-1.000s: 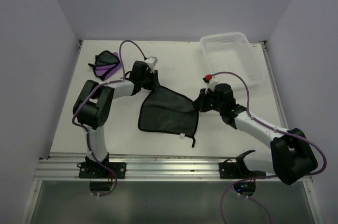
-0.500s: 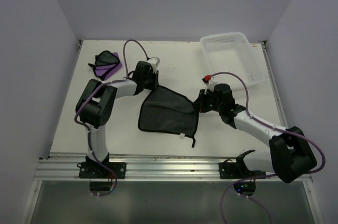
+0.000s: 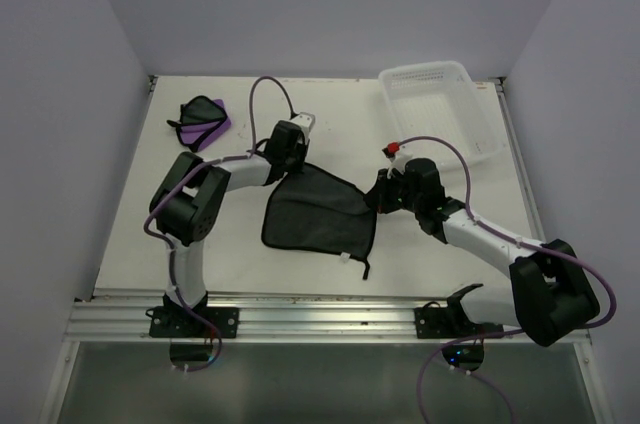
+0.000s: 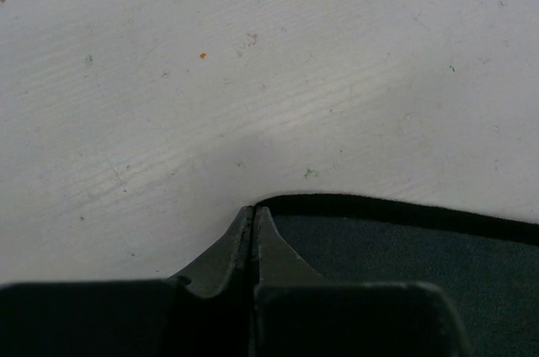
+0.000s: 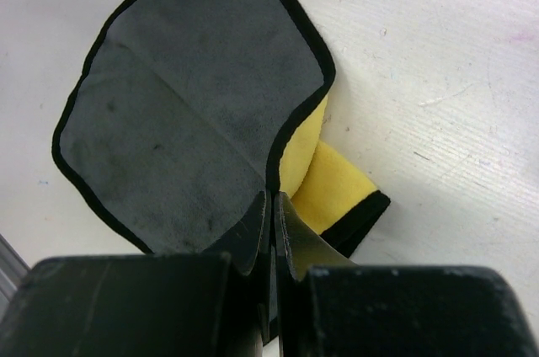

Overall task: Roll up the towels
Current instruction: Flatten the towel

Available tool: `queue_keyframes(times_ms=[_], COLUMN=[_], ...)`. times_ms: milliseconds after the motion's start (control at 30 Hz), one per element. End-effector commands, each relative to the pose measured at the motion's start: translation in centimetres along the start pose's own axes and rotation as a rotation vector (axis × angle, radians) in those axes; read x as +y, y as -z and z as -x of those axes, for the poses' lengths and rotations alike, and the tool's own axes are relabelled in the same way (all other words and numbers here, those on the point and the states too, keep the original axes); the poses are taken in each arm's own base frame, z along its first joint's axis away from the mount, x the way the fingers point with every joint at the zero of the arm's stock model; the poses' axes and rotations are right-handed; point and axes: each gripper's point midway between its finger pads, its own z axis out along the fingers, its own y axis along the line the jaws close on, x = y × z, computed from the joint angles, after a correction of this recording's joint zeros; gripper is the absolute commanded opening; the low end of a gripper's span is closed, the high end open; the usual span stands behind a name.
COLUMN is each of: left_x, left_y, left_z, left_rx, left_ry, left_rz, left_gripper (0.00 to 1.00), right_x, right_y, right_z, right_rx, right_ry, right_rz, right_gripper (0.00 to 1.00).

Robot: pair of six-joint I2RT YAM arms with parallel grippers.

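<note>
Nearest, just beyond the arm bases, the yellow towel (image 3: pixel 320 212) lies spread on the table (image 3: pixel 125 244) at mid frame, dark grey face up and not yet rolled. At its right corner the right gripper (image 5: pixel 271 199) has its jaws closed on the black edging. The right wrist view shows the yellow underside beneath that edge. At the towel's upper left corner the left gripper (image 4: pixel 254 210) is closed too, its fingertips meeting right at the black-edged corner and apparently pinching it. Farther off, the purple towel (image 3: pixel 205 120) lies bunched at the upper left of the frame, and the basket (image 3: pixel 445 109) sits at the upper right. The step in hand looks like taking two corners to begin the first roll. Next, both grips would need to lift and carry that far edge toward the near one evenly, so the cloth turns over itself rather than bunching. A thin corner pinch may slip.
</note>
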Motion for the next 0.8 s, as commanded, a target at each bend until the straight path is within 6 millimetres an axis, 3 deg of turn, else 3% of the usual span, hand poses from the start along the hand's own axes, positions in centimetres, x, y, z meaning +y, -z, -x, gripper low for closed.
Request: queue_keyframes(times_ms=[0, 167, 267, 300, 333, 500, 667, 700, 767], left_x=[0.8, 1.4, 1.3, 1.0, 1.2, 1.7, 1.4, 1.2, 1.2], left_y=[-0.4, 0.9, 2.4, 3.4, 3.9, 6.9, 9.6, 10.4, 11.0], left_z=[-3.2, -1.5, 0.5, 2.5, 1.7, 2.9, 2.9, 3.8, 2.9], left_rx=[0.103, 0.035, -0.059, -0.132, -0.133, -0.26, -0.34, -0.38, -0.388], left_ry=[-0.016, 0.019, 0.05, 0.064, 0.074, 0.162, 0.217, 0.225, 0.235], left_rz=[0.053, 0.094, 0.088, 0.071, 0.078, 0.086, 0.042, 0.024, 0.012], left_gripper=[0.0, 0.0, 0.0, 0.0, 0.0, 0.0, 0.0, 0.0, 0.0], right_x=[0.6, 0.9, 1.2, 1.3, 1.2, 1.1, 0.7, 0.6, 0.1], right_y=[0.1, 0.1, 0.3, 0.5, 0.7, 1.9, 2.3, 2.3, 2.4], right_z=[1.3, 1.9, 2.2, 2.4, 2.2, 2.5, 2.4, 2.5, 2.4], right_rx=[-0.037, -0.049, -0.05, -0.052, -0.042, -0.07, -0.075, -0.077, -0.077], right_ry=[0.019, 0.016, 0.018, 0.023, 0.026, 0.038, 0.045, 0.044, 0.036], right_rz=[0.021, 0.027, 0.035, 0.039, 0.032, 0.012, -0.014, -0.02, -0.049], right_gripper=[0.0, 0.0, 0.0, 0.0, 0.0, 0.0, 0.0, 0.0, 0.0])
